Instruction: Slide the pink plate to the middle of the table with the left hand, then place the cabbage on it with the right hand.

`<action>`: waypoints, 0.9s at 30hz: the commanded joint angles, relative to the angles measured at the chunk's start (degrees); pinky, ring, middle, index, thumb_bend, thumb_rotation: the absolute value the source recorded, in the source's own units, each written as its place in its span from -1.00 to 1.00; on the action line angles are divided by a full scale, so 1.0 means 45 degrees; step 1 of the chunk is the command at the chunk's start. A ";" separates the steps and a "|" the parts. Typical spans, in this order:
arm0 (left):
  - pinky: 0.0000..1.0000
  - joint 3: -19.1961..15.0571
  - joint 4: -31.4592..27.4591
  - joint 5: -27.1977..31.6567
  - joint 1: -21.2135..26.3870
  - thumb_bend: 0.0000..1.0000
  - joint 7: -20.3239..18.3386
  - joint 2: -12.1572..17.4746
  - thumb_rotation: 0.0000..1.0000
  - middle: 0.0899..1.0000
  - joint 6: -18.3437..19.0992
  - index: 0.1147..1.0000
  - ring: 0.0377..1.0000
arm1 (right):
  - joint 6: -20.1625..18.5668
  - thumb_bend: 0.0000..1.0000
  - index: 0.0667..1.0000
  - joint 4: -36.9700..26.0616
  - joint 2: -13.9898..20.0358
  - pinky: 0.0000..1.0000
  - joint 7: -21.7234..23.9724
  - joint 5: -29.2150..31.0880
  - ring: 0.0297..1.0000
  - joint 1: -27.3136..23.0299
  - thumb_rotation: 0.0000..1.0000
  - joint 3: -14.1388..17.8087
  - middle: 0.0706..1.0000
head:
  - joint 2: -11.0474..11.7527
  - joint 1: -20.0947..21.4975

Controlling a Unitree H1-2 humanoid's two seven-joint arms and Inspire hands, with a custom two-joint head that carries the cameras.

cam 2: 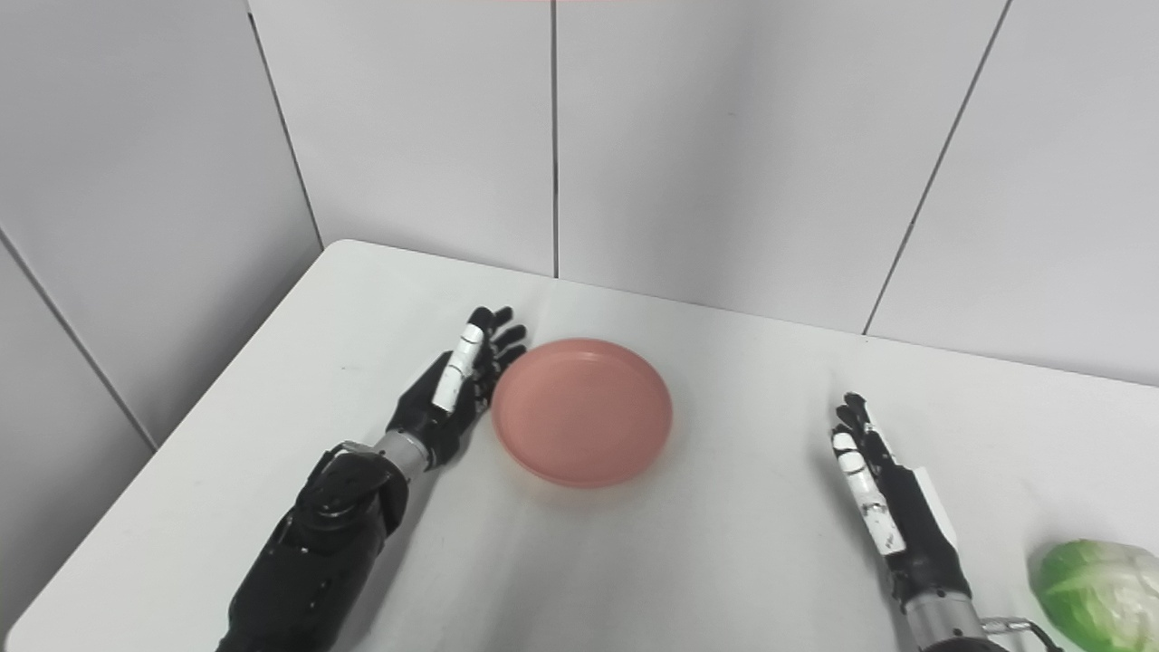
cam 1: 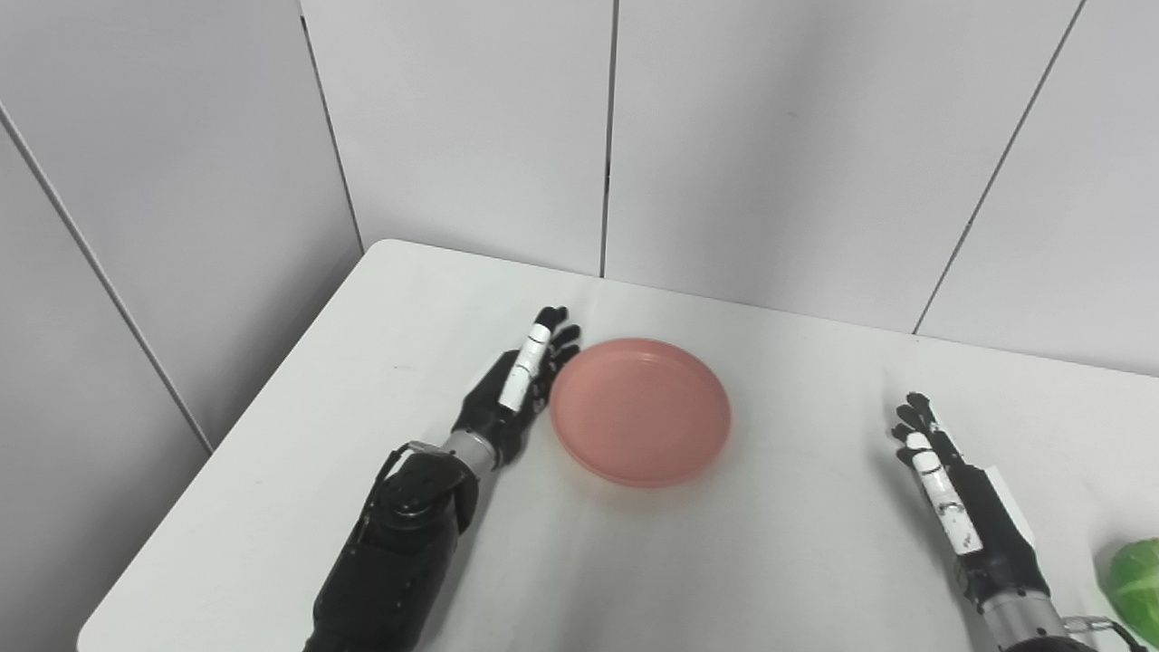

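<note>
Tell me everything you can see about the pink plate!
The round pink plate looks like smooth plastic, with a shallow raised rim and a flat inside. It is empty and lies flat, right way up, on the white table, a bit left of the table's middle. The black left hand, fingers stretched out, is right against its left edge. Nothing else is near it; the green cabbage lies far off at the right, beyond the right hand.

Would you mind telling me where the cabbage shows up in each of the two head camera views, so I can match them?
Left eye view: the cabbage is cut off by the right edge near the bottom corner.
Right eye view: the cabbage shows almost whole, low on the right.
Shared landmark: in both it lies just right of the right hand, far from the pink plate.
</note>
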State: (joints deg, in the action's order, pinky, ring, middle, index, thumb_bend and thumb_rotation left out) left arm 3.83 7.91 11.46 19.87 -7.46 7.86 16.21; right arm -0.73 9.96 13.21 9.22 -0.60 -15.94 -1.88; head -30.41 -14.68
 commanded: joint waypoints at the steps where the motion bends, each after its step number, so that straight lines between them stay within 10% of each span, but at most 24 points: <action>1: 1.00 0.0285 -0.0603 -0.0156 0.0101 0.57 -0.0292 -0.0279 1.00 0.95 0.0040 0.97 0.95 | -0.0160 -0.32 0.94 -0.0002 -0.0049 0.86 0.0075 -0.0093 0.88 0.0046 1.00 -0.0107 0.91 | -0.0012 0.0023; 27: 0.99 0.1671 -0.0940 -0.0354 -0.1194 0.48 -0.1572 -0.1268 1.00 1.00 -0.0174 1.00 0.98 | -0.0577 -0.25 0.85 -0.0371 -0.0529 0.76 -0.0397 -0.0922 0.81 0.0038 1.00 -0.0503 0.83 | -0.0557 0.2182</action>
State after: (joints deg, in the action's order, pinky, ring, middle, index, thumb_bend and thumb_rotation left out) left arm 9.89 4.66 9.27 14.98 -12.20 2.79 13.74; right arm -1.37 8.81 11.41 6.93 -4.60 -15.87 -3.44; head -32.87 -4.83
